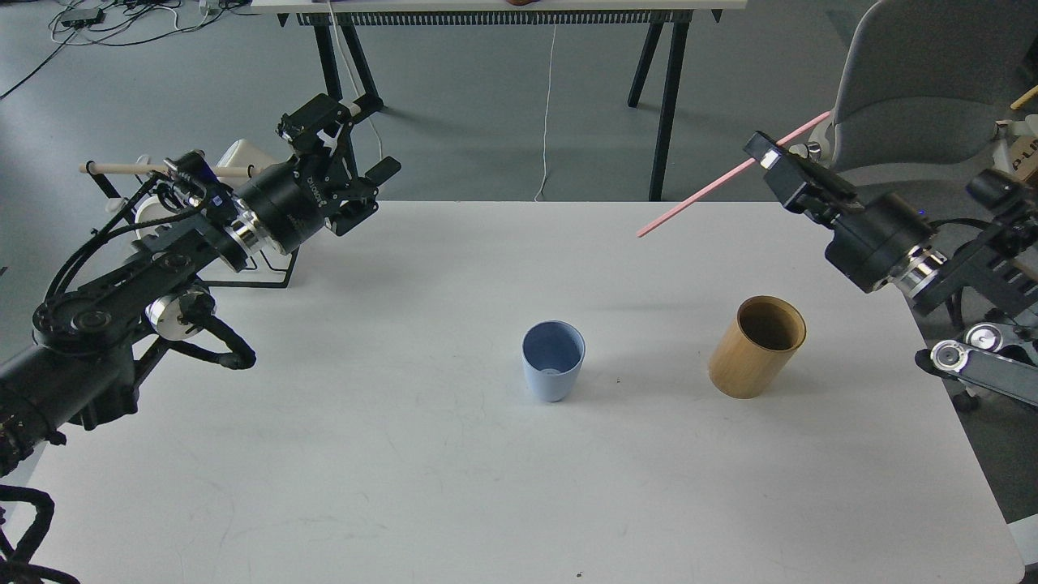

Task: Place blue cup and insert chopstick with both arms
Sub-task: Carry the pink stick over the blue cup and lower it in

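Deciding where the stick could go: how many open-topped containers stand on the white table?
2: the blue cup near the table's middle, and the bamboo cylinder to its right. Both upright, apart, empty as far as visible.

Pink chopstick point(714, 186) partly hidden inside right pincer point(782, 162); rack rod point(146, 169) partly behind left arm.

Your two arms are black and jointed. The left arm point(122, 284) has round joint housings, a bright silver ring behind its cylindrical wrist, and looped black cables alongside. White lettering marks the left gripper point(345, 174) body. The right arm point(965, 276) shows silver discs, a slotted black link, and a boxy right gripper point(770, 154).
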Robot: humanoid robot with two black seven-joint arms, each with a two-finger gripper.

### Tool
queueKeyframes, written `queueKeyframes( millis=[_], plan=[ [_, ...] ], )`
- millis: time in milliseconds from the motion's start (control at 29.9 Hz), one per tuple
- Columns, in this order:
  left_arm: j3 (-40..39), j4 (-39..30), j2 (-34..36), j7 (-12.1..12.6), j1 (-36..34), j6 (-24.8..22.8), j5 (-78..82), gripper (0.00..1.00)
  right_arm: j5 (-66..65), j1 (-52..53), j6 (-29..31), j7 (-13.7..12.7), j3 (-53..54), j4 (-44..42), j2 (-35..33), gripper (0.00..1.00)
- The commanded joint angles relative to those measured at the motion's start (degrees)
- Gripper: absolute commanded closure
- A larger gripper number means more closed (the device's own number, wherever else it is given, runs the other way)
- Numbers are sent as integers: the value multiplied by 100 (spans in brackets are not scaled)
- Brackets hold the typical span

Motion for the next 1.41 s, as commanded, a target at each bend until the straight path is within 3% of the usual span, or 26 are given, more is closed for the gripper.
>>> queueKeyframes(
  millis=[0,134,502,970,1372],
  plan=[
    [-9,81,-6,0,4,0,-1,6,43,715,0,0,-822,-463,844,93],
    [-9,82,-6,0,4,0,-1,6,44,1172,0,0,-1271,-595,1346,93],
    [-1,99,3,0,48,0,-1,6,-228,2105,0,0,-2414,-499,1365,93],
    [-9,99,-32,0,65,0,-1,6,-290,2088,0,0,-2819,-208,1408,93],
    [-9,99,-41,0,74,0,-1,6,-211,1947,0,0,-2969,-542,2076,92]
  ],
)
